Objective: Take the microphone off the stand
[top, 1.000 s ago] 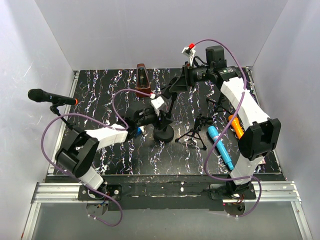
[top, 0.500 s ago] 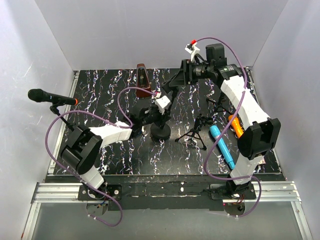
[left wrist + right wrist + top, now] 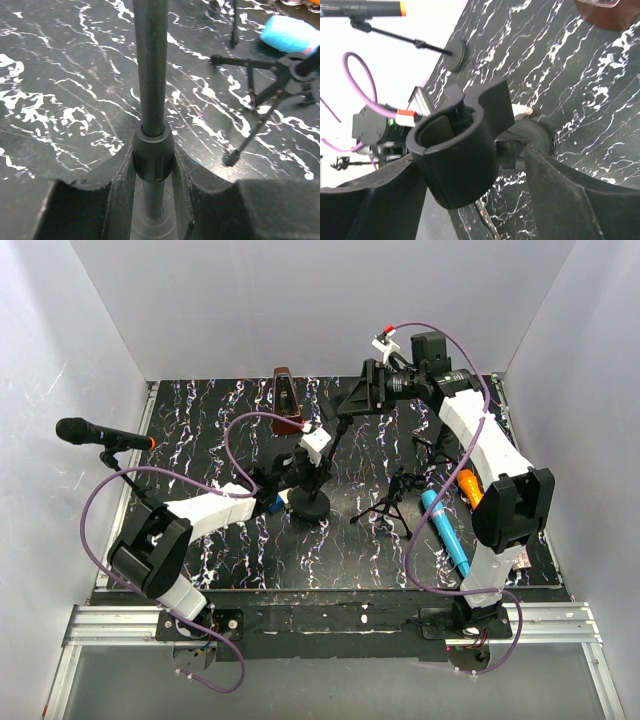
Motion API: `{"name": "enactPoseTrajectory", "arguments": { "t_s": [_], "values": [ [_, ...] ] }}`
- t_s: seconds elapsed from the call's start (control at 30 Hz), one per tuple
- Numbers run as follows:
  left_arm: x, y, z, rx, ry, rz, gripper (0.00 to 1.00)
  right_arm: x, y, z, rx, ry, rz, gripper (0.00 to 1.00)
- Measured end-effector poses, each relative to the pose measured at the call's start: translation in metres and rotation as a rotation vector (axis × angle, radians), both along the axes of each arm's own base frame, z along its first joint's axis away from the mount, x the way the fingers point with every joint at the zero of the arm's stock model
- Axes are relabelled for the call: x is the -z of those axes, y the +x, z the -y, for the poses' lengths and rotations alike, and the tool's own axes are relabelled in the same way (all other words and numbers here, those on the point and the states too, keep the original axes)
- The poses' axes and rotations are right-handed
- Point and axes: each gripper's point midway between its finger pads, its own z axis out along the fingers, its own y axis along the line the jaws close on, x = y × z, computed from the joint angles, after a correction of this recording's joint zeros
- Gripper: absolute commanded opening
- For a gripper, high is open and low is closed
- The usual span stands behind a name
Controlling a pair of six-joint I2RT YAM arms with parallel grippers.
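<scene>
The left arm (image 3: 205, 508) is extended low from its base. Its elbow is folded back at the near left, and the forearm is directed right and away. The wrist is kept level with the forearm. The left gripper (image 3: 153, 165) is closed on a stand pole (image 3: 151, 75), with one finger (image 3: 112, 195) pressed against each side of the pole's collar.

The right arm (image 3: 500, 465) is raised from its base and reached toward the far side, with the forearm angled left at the top. The right gripper (image 3: 352, 400) is pointed left and held well above the table. Its fingers (image 3: 580, 200) are spread wide, with the jaws parted.
</scene>
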Motion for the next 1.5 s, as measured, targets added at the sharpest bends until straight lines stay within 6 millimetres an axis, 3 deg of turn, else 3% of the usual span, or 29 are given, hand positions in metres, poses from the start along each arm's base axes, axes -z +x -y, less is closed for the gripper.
{"name": "enactPoseTrajectory", "arguments": {
  "t_s": [0.27, 0.37, 0.53, 0.6, 0.63, 0.73, 1.07, 1.1, 1.17, 1.23, 1.33, 1.5],
  "values": [
    [-0.002, -0.017, 0.004, 0.109, -0.096, -0.126, 0.0, 0.022, -0.021, -0.003, -0.115, 0.067, -0.087, 0.87],
    [-0.004, -0.021, 0.006, 0.129, -0.12, -0.151, 0.0, 0.024, -0.025, -0.009, -0.133, 0.063, -0.079, 0.83],
    [-0.005, -0.026, 0.009, 0.145, -0.144, -0.178, 0.0, 0.027, -0.028, -0.024, -0.153, 0.043, -0.019, 0.48],
    [-0.007, -0.027, 0.01, 0.145, -0.155, -0.187, 0.0, 0.03, -0.024, -0.03, -0.147, 0.024, 0.025, 0.24],
    [-0.007, -0.027, 0.01, 0.141, -0.158, -0.192, 0.0, 0.031, -0.024, -0.033, -0.153, 0.027, 0.021, 0.03],
    [-0.002, -0.022, 0.005, 0.101, -0.14, -0.199, 0.0, 0.036, -0.022, -0.036, -0.132, 0.007, 0.015, 0.01],
    [-0.001, 0.02, -0.015, -0.266, -0.008, -0.04, 0.0, 0.033, 0.001, -0.046, 0.061, -0.105, 0.033, 0.01],
    [-0.001, 0.023, -0.016, -0.298, 0.01, -0.028, 0.1, 0.032, 0.004, -0.046, 0.096, -0.128, 0.035, 0.01],
    [-0.005, 0.026, -0.017, -0.336, 0.02, -0.024, 0.52, 0.028, 0.006, -0.049, 0.145, -0.166, 0.045, 0.01],
    [-0.009, 0.027, -0.018, -0.332, 0.023, -0.018, 0.76, 0.024, 0.007, -0.052, 0.166, -0.181, 0.063, 0.01],
    [-0.019, 0.026, -0.02, -0.288, -0.011, -0.034, 0.86, 0.031, 0.008, -0.048, 0.15, -0.202, 0.064, 0.01],
    [-0.051, 0.031, -0.034, -0.141, -0.154, -0.066, 0.85, 0.033, 0.012, -0.045, 0.009, -0.061, 0.078, 0.01]
  ]
}}
